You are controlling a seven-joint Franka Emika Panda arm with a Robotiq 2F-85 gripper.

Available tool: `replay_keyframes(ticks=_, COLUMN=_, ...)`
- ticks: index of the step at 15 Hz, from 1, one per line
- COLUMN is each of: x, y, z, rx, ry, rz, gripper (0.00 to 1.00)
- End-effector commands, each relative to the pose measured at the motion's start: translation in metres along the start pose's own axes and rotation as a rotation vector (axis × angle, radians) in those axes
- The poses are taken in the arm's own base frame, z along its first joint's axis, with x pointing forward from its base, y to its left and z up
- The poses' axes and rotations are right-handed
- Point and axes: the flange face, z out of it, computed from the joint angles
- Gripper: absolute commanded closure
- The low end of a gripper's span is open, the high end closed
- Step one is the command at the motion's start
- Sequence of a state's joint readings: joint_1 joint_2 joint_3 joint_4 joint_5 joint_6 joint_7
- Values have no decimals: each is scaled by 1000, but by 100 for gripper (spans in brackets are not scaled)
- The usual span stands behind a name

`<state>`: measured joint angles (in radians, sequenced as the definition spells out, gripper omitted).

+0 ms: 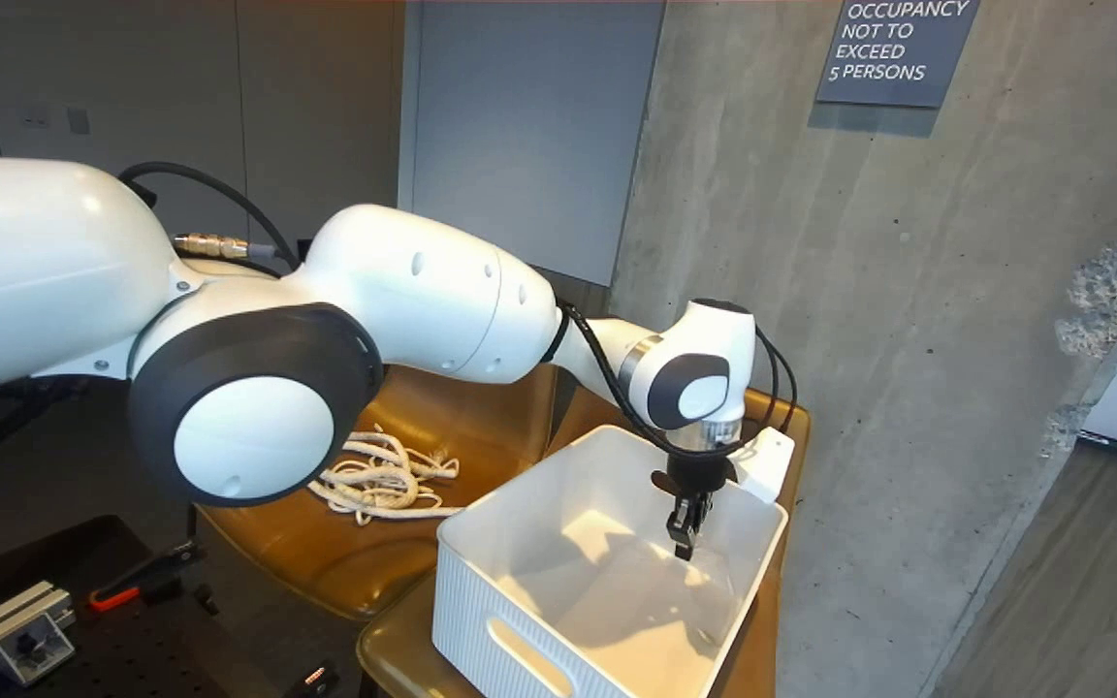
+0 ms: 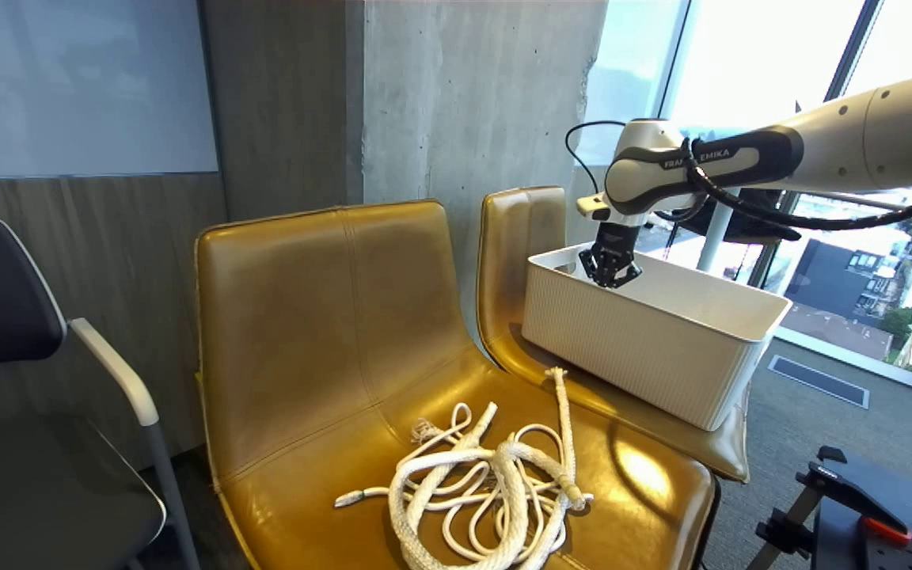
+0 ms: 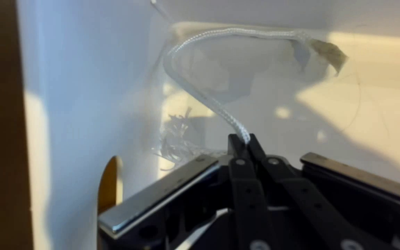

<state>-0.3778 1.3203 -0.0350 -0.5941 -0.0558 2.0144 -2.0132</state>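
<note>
My gripper (image 3: 244, 140) is shut on a thin white cord (image 3: 234, 31), pinched between the black fingertips. From there the cord curves across the bin floor to an end with a brownish, tape-like tip (image 3: 330, 53). Frayed pale strands (image 3: 177, 142) lie left of the fingers; whether they belong to this cord I cannot tell. The gripper (image 1: 685, 543) points down inside a white ribbed bin (image 1: 476, 591), close to one end wall. In an exterior view the bin (image 2: 638, 340) hides what lies below the gripper (image 2: 610, 273).
The bin stands on a tan leather chair (image 2: 523, 229). A neighbouring tan chair (image 2: 290, 317) bears a tangled pile of white rope (image 2: 503, 475). Behind is a concrete wall (image 1: 908, 320). A dark table with a red-tipped clamp (image 1: 117, 596) stands near the arm's base side.
</note>
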Motion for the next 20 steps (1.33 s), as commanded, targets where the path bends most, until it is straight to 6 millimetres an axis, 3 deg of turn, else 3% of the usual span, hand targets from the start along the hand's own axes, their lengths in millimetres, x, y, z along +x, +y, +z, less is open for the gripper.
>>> replay_keyframes(ticks=1, x=-1, y=3, z=-39, rx=25, ry=-3, rz=-26, gripper=99)
replay_keyframes(ticks=7, x=-3, y=9, z=-85, rx=6, ry=-31, rz=-35, gripper=99)
replay_keyframes(ticks=10, x=9, y=17, z=-102, rx=-8, ry=-47, rz=-35, gripper=99)
replay_keyframes(ticks=15, x=67, y=43, z=-145, rx=-51, ry=-84, rz=-41, gripper=99)
replay_keyframes(ticks=20, x=141, y=59, z=-194, rx=-91, ry=-147, rz=2, gripper=99)
